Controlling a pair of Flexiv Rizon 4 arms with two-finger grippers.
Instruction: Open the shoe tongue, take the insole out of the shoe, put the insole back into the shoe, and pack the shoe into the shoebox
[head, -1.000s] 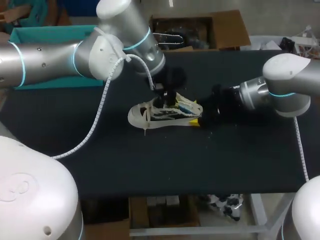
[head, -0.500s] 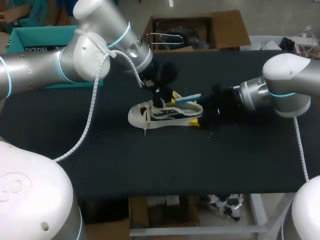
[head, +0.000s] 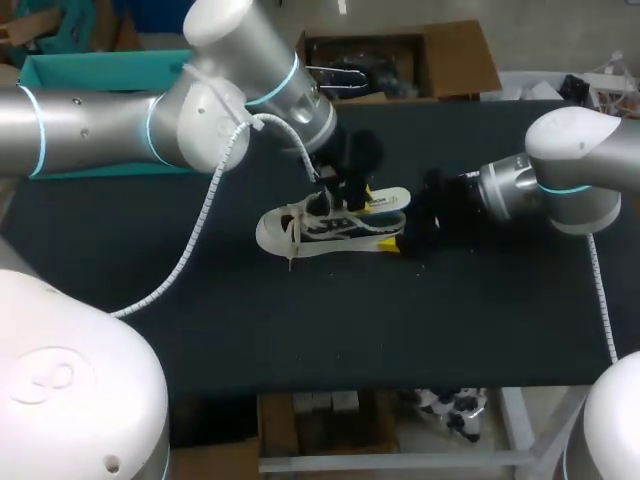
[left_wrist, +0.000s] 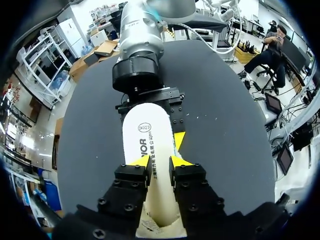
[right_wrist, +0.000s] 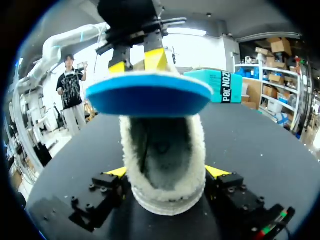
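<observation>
Your left hand (head: 348, 192) is clamped on the insole (left_wrist: 149, 142), a yellow-tipped finger pressing each long edge, with the white top face showing between them. The heel end of the insole sticks out ahead of that hand, lifted just above the shoe (head: 300, 230). Its other end runs back under the hand toward the shoe's opening, and I cannot tell whether it is fully clear. From your right wrist, the insole's blue underside hangs flat across the fleecy heel opening, apart from the collar below it. Your right hand (right_wrist: 167, 172) is closed on the shoe's heel, one yellow tip on each side of the fleece-lined back, pinning the shoe on the black bench (head: 300, 330). The shoe lies on its sole between your two hands, toe pointing away from the right hand and laces loose on top. The two hands are close, the left just above and ahead of the right. The teal shoebox (head: 100, 70) sits well apart, at the bench's far edge beyond your left arm.
</observation>
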